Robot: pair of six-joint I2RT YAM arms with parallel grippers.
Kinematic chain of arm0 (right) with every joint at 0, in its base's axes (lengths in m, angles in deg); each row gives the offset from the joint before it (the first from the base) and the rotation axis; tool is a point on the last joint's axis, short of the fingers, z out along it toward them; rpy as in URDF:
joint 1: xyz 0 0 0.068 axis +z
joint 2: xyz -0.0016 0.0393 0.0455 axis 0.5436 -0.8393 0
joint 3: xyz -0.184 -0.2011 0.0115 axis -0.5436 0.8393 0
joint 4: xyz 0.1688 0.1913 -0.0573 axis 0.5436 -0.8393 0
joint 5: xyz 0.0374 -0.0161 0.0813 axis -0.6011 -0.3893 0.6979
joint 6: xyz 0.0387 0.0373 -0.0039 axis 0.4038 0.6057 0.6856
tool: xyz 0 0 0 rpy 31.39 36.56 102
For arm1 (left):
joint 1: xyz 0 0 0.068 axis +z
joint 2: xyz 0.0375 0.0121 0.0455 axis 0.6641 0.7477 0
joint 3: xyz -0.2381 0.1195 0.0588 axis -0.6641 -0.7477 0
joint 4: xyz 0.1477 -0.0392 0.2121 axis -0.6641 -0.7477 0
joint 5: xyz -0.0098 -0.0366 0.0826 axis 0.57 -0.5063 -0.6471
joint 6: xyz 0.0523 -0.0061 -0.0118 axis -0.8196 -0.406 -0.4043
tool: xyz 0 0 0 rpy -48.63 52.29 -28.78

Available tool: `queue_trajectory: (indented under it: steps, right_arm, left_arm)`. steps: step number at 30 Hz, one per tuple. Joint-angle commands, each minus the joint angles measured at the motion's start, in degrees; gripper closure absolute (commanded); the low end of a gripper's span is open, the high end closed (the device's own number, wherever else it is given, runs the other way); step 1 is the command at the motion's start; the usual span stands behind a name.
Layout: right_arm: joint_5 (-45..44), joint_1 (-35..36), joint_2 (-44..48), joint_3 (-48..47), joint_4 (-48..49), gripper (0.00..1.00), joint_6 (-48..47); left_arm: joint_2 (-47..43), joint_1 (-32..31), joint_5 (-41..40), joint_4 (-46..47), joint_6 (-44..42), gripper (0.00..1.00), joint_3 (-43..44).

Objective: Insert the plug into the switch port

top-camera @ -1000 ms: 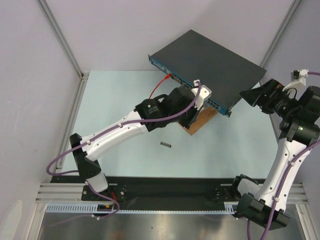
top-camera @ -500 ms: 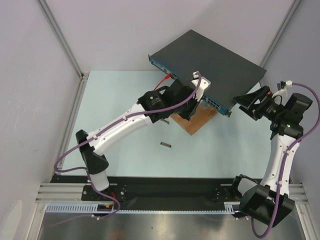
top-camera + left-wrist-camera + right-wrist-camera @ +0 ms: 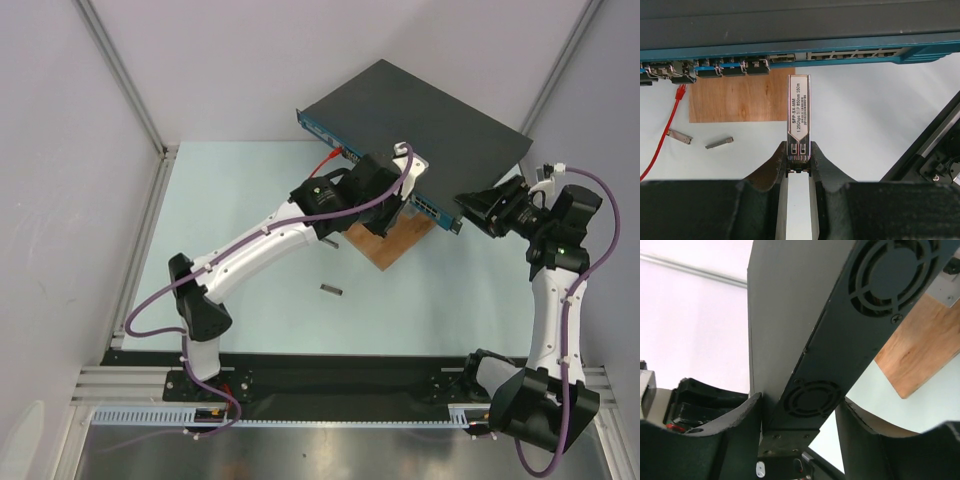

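- Far centre: large flat dark-grey metal switch (image 3: 420, 110), blue socket face towards the arms, well above a brown wooden board (image 3: 395, 240).
- At its right end: right gripper (image 3: 799, 405), newly moved in, straddles the casing with jaws narrowing; cannot tell if clamped. Probably bracing it.
- In front: left gripper (image 3: 799, 159) pinches the silver rectangular plug (image 3: 798, 107), now nearer, just short of the ports.
- Left of that: thin red cable (image 3: 671, 120), off the plug's line.

Switch (image 3: 420, 105): dark-grey top, blue front face (image 3: 925, 52), black side fan grilles (image 3: 812, 400) in concentric rings. SFP plug (image 3: 798, 112): silver metal, white label, black print. Wooden board (image 3: 737, 97): brown, streaky grain. Patch cable (image 3: 680, 92): red. Table (image 3: 220, 190): pale mint. Left arm (image 3: 250, 250) and right arm (image 3: 548, 320): white, black joints, purple cabling.
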Motion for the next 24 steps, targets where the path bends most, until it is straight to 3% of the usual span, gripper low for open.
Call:
queue_trajectory:
  steps: [1, 10, 24]
  right_arm:
    - [-0.42, 2.43, 0.38, -0.39, 6.93, 0.64, -1.87]
    - [-1.65, 3.92, 0.64, 0.4, 6.58, 1.0, -2.23]
    - [-1.47, 4.54, 1.17, 0.75, 6.05, 1.0, -2.84]
  left_arm:
    - [0.31, 0.74, 0.33, 0.45, -0.26, 1.0, 3.05]
    - [1.02, 1.26, 0.07, 0.71, 0.0, 1.0, 4.11]
    - [2.86, 2.14, 0.24, 0.8, 0.62, 1.0, 5.16]
